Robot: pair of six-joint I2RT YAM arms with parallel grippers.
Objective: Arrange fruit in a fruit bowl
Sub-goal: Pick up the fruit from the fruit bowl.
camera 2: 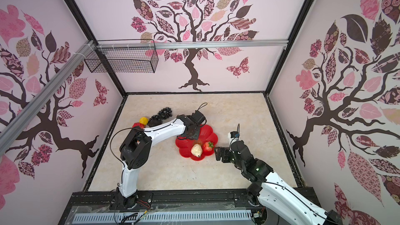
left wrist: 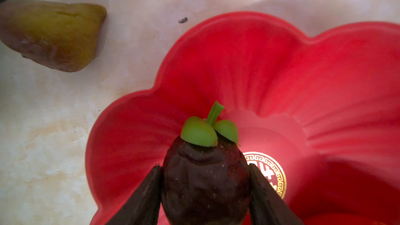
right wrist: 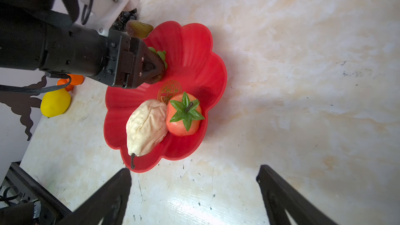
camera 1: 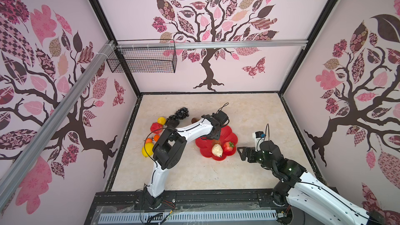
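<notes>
Between the left gripper's (left wrist: pixel 205 167) fingers (left wrist: pixel 147 195), clamped, is a dark fruit (left wrist: pixel 205 182) over the red bowl (left wrist: pixel 238 61) (beside its emblem (left wrist: pixel 272 176)): long axis along the fingers, green stem (left wrist: pixel 214 111) pointing past the tips. Ahead of the wide, empty right gripper (right wrist: pixel 193 173), pear (right wrist: pixel 147 126) and tomato (right wrist: pixel 184 117) are in; fig (left wrist: pixel 54 35), grapes (camera 1: pixel 180 113) and lemon (right wrist: pixel 55 102) wait outside.

One red bowl (camera 1: pixel 233 135). Eleven pieces of fruit: one pear (camera 1: pixel 217 150), one tomato (camera 1: pixel 228 146), one dark green-capped fruit (left wrist: pixel 205 180), one fig (left wrist: pixel 52 35), one grape bunch (camera 1: pixel 179 113), one avocado (camera 1: pixel 172 123), one apple (camera 1: pixel 156 128), two lemons (camera 1: pixel 161 120) (camera 1: pixel 147 150), two oranges (camera 1: pixel 156 137) (camera 1: pixel 148 140). One wire basket (camera 1: pixel 142 61).
</notes>
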